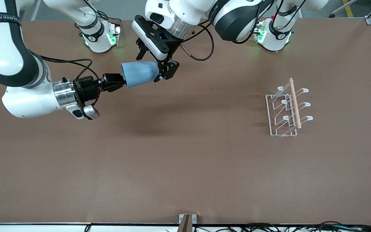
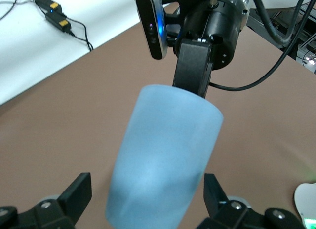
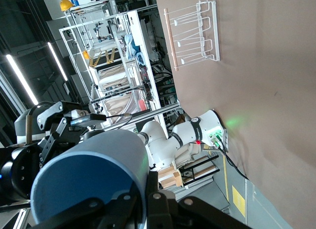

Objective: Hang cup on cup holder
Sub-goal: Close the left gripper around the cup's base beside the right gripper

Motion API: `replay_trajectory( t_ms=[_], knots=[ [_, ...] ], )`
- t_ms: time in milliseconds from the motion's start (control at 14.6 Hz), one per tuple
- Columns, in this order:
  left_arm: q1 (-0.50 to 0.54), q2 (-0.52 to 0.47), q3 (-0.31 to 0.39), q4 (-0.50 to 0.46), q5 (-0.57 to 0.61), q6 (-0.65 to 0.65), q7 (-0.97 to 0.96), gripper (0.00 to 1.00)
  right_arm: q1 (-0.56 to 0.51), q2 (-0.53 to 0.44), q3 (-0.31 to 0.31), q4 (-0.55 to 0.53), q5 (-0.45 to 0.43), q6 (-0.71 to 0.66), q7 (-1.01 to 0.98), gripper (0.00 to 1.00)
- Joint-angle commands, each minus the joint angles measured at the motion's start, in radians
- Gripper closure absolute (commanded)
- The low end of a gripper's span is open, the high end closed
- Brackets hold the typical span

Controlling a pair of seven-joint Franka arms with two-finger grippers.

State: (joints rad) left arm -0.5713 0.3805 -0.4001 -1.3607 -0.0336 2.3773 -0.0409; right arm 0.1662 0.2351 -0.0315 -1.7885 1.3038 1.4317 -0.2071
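The light-blue cup (image 1: 139,74) is held level in the air over the table, toward the right arm's end. My right gripper (image 1: 122,82) is shut on its rim, one finger inside and one outside (image 3: 154,192). My left gripper (image 1: 155,63) is open, its fingers (image 2: 79,193) standing on either side of the cup's closed end (image 2: 163,160) with gaps to the cup's sides. The white wire cup holder (image 1: 287,109) with its wooden rod stands on the table toward the left arm's end, with nothing on its prongs; it also shows in the right wrist view (image 3: 195,34).
The brown table (image 1: 185,167) lies bare between the cup and the cup holder. The arms' bases (image 1: 100,35) stand along the table's edge farthest from the front camera. Cables and a small bracket (image 1: 187,220) lie at the near edge.
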Motion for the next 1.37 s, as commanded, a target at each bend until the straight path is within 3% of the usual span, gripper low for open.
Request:
replay_trajectory(
  t_ms=[0, 479, 548, 616, 684, 890, 1163, 1300],
  knots=[
    [-0.016, 0.050, 0.004, 0.034, 0.038, 0.049, 0.021, 0.00, 0.010, -0.005, -0.008, -0.009, 0.026, -0.005, -0.011, 0.96],
    [-0.028, 0.078, 0.010, 0.031, 0.041, 0.074, 0.062, 0.01, 0.009, -0.005, -0.008, -0.011, 0.023, -0.007, -0.008, 0.93],
    [-0.028, 0.078, 0.010, 0.029, 0.041, 0.074, 0.064, 0.04, 0.009, -0.005, -0.008, -0.011, 0.025, -0.008, -0.002, 0.89],
    [-0.028, 0.078, 0.010, 0.029, 0.044, 0.074, 0.067, 0.06, 0.007, -0.005, -0.008, -0.011, 0.023, -0.008, 0.001, 0.67],
    [-0.028, 0.078, 0.010, 0.029, 0.061, 0.074, 0.069, 0.13, 0.006, -0.002, -0.008, -0.011, 0.020, -0.008, 0.001, 0.65],
    [-0.028, 0.078, 0.010, 0.029, 0.081, 0.074, 0.067, 0.38, 0.006, 0.000, -0.008, -0.011, 0.018, -0.008, 0.001, 0.66],
    [-0.028, 0.077, 0.010, 0.028, 0.087, 0.071, 0.067, 0.48, 0.006, 0.000, -0.008, -0.009, 0.020, -0.008, 0.001, 0.68],
    [-0.027, 0.075, 0.010, 0.028, 0.087, 0.065, 0.067, 0.49, 0.006, 0.000, -0.008, -0.011, 0.018, -0.008, 0.001, 0.67]
  ],
)
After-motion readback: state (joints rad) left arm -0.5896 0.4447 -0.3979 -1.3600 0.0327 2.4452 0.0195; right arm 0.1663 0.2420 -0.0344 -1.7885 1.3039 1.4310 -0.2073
